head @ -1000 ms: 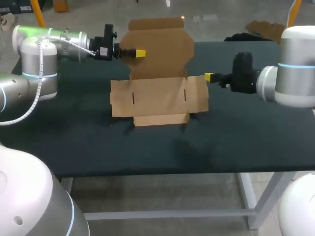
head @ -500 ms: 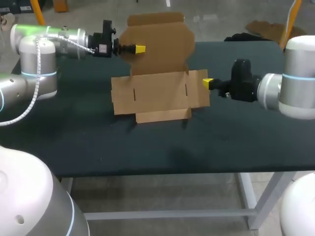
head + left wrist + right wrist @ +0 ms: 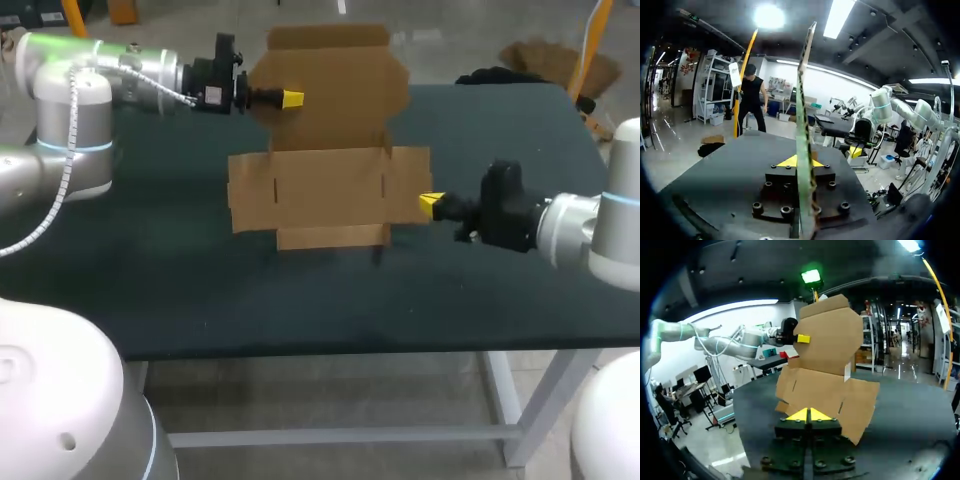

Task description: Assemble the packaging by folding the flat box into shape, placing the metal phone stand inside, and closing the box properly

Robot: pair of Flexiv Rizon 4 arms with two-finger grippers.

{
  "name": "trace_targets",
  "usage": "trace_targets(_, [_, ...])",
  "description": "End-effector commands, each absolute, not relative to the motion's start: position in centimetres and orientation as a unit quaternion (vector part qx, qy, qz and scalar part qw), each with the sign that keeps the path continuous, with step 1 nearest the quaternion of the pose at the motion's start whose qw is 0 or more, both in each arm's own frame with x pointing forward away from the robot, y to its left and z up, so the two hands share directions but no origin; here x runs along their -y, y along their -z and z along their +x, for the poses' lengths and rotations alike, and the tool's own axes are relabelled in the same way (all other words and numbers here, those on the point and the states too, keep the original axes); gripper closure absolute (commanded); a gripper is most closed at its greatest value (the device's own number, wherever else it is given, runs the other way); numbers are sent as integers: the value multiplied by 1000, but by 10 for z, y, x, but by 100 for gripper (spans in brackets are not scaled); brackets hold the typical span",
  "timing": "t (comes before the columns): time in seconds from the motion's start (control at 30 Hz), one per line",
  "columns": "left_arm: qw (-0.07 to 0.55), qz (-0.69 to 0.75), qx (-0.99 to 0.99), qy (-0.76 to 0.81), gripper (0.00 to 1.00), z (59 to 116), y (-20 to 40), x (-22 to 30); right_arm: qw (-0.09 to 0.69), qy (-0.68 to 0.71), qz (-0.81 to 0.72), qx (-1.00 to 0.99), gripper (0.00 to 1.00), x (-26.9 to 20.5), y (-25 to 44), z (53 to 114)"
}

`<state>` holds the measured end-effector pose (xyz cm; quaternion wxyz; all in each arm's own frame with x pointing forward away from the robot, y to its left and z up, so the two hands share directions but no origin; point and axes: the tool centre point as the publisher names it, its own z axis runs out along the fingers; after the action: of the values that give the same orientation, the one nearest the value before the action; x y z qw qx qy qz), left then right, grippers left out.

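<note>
A brown cardboard box blank hangs in the air over the dark table, with its lid panel standing upright at the back. My left gripper is shut on the lid's left edge. In the left wrist view the cardboard runs edge-on between that gripper's yellow tips. My right gripper is shut with nothing in it, level with the right side flap's front corner. In the right wrist view the box stands just ahead of that gripper, with the left gripper on the lid. No phone stand is in view.
The dark table top stretches to both sides of the box and toward its front edge. My right arm comes in low over the table's right side.
My right gripper has moved toward the table's front, from beside the right flap's back corner to its front corner. The left gripper and the lid have shifted slightly right and back.
</note>
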<state>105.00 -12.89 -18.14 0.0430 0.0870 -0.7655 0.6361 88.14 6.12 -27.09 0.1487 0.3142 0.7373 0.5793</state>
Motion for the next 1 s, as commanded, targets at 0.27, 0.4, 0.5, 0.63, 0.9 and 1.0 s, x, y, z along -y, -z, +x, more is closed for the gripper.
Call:
trace_targets(0.27, [23,118,760,-639,100,1025,162,128,162,-574,302,-743,100,-67,285,863])
trace_targets(0.4, [30,115,759,-640,100,1016,155,129,167,-565,293,-753,100,-70,290,856])
trace_targets(0.5, [32,113,761,-639,100,1012,152,130,171,-559,286,-759,100,-72,293,852])
trace_targets(0.63, [40,104,765,-634,100,1006,146,133,176,-550,280,-767,100,-75,298,849])
trace_targets(0.9, [60,97,769,-629,100,998,136,135,180,-545,273,-772,100,-82,306,842])
trace_targets(1.0, [71,101,768,-629,100,997,141,133,178,-545,272,-773,100,-86,310,840])
